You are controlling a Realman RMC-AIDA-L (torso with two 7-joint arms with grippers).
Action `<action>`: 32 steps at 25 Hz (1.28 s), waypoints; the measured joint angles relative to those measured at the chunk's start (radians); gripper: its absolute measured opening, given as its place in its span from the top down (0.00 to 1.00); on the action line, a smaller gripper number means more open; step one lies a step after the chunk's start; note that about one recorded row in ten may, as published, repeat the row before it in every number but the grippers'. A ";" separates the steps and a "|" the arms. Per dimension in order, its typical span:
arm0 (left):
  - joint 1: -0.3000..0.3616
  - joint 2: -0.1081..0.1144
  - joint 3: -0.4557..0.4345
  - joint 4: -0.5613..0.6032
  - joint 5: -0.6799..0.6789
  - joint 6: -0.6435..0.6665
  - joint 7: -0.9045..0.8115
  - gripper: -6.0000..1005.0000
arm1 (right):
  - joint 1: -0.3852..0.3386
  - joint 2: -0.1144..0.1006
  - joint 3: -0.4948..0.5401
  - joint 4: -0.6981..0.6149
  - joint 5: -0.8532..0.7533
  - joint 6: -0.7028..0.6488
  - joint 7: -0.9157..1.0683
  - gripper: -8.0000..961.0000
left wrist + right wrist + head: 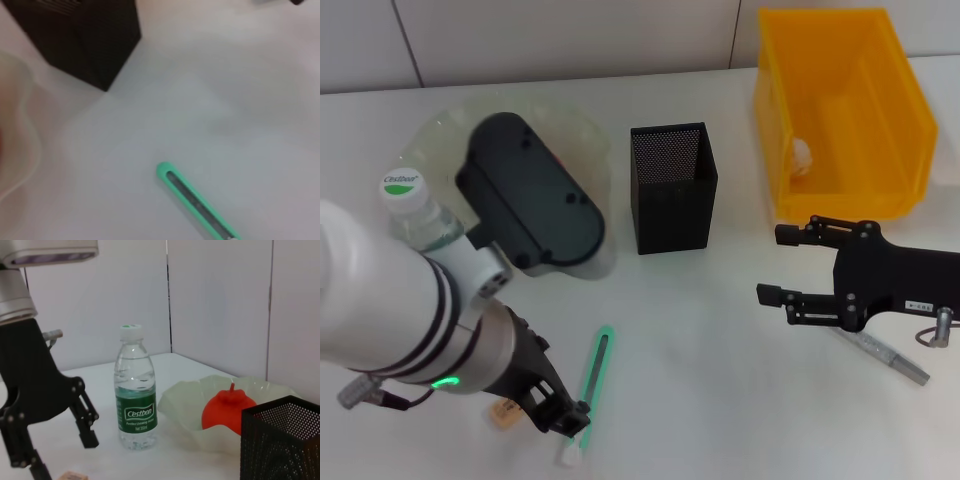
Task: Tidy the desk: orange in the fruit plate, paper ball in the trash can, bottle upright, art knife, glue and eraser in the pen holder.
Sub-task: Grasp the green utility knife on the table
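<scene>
Since the slim green plastic art knife (594, 378) is lying flat on the white desk (720, 330) at the lower middle of the head view, it can be guessed to be light, stiff and pretty slick, so it's probably best pinched across its narrow width near the middle, where it won't tip. A long dark slot down its length and a pale tip at the lower end can be seen. The left gripper (560, 412) is held open just beside that lower end, nothing gripped. The black mesh pen holder (672, 187) is found at upper centre. The right gripper (783, 264) is parked wide open at the right edge, below the yellow plastic bin (840, 110), with a grey pen-like stick (885, 356) under it.
</scene>
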 joint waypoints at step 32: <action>-0.106 -0.001 0.097 -0.210 -0.037 -0.101 -0.001 0.29 | 0.004 -0.002 0.001 0.015 0.000 0.000 0.000 0.20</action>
